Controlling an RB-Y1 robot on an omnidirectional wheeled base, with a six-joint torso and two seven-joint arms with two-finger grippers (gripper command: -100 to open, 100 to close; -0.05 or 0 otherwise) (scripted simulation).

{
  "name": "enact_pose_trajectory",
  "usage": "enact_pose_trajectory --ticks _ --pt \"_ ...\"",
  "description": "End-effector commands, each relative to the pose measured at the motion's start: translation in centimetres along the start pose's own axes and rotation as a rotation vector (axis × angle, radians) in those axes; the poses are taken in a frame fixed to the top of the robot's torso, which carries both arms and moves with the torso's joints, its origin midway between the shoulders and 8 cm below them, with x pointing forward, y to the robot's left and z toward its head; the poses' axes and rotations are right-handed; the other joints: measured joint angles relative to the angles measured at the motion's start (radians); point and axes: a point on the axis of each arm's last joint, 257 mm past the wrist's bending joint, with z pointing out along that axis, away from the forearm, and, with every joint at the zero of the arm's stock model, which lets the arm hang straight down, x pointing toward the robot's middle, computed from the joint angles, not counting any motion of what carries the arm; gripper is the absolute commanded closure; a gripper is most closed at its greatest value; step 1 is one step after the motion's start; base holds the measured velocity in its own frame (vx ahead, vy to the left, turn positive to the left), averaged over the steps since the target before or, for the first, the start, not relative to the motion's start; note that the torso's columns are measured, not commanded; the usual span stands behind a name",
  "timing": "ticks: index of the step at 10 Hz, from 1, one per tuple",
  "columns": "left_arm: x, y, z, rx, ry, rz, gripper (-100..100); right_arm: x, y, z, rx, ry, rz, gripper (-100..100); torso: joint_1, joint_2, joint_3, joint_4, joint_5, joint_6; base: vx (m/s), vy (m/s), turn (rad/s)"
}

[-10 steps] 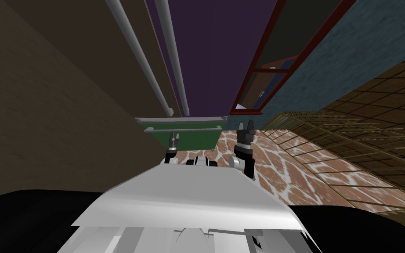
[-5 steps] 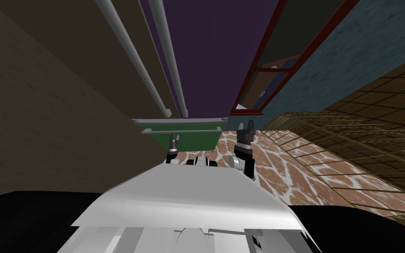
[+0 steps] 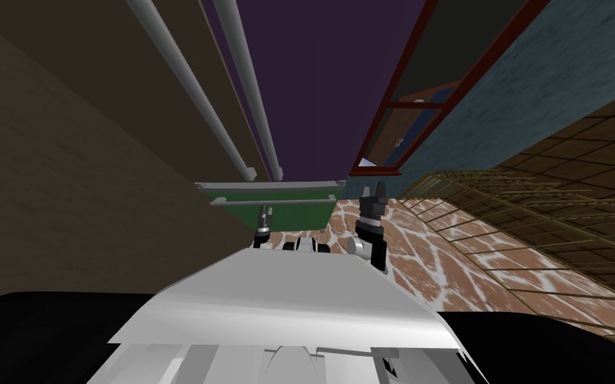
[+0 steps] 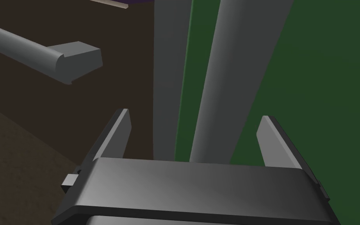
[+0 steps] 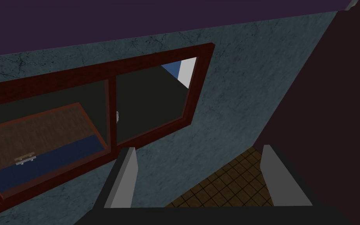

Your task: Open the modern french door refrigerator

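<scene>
Veined brown floor [image 3: 433, 247] underfoot; blue-grey wall [image 3: 513, 87] with red-framed window [image 3: 406, 127] off to the right. Stationed close against the refrigerator [image 3: 219, 80], directly ahead and rising out of frame. Layout: dark brown left door [image 3: 113, 60] with grey upright left door handle [image 3: 193, 87]; purple right door [image 3: 326, 80] with matching right door handle [image 3: 249, 87]; green drawer [image 3: 303, 212] below both, fitted with a grey crosswise drawer bar [image 3: 273, 199].

Status of left gripper [image 4: 195, 114]: low, at the drawer front, just under the door bottoms. Fingers spread wide, pinching nothing. Set crosswise to the drawer bar, with the bar centred in the gap and clearance on both sides, so as to clamp it on closing. Depth uncertain: cannot tell whether fingertips already reach past the bar or stop just short. Lower end of left door handle visible in the left wrist view, beside one finger and outside the gap.

Status of right gripper [image 3: 374, 192]: raised beside the drawer's right edge, above the floor, aimed toward wall and window. Fingers spread, empty. Judged idle and held clear of the working side.

Judged stage: reach and alignment; no grasp made. Caution: bar in the gap belongs to the drawer, not to either upper door. For a door, re-aim at an upright handle, with fingers turned to straddle it, then pull outward along the hinge arc.
</scene>
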Motion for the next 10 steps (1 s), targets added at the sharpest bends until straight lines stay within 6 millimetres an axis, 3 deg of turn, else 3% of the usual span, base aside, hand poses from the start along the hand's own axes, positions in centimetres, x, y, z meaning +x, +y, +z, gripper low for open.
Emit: enact_pose_trajectory --ticks 1,6,10 --pt "-0.4 1.0 -1.0 -0.009 -0.014 -0.006 -100 0.0 0.0 0.0 0.0 0.0 0.0 0 -0.001 -0.001 0.0 0.0 0.0 0.0 0.056 -0.024 0.004" --pt "-1.2 2.4 -2.5 -0.025 -0.036 -0.011 -100 0.0 0.0 0.0 0.0 0.0 0.0 0 -0.001 -0.001 -0.001 0.0 0.0 0.0 0.059 -0.022 0.005" --pt "-1.4 2.3 0.1 -0.023 -0.029 -0.012 -100 0.0 0.0 0.0 0.0 0.0 0.0 0 -0.001 0.0 0.0 0.0 0.0 0.0 -0.001 -0.008 0.01"
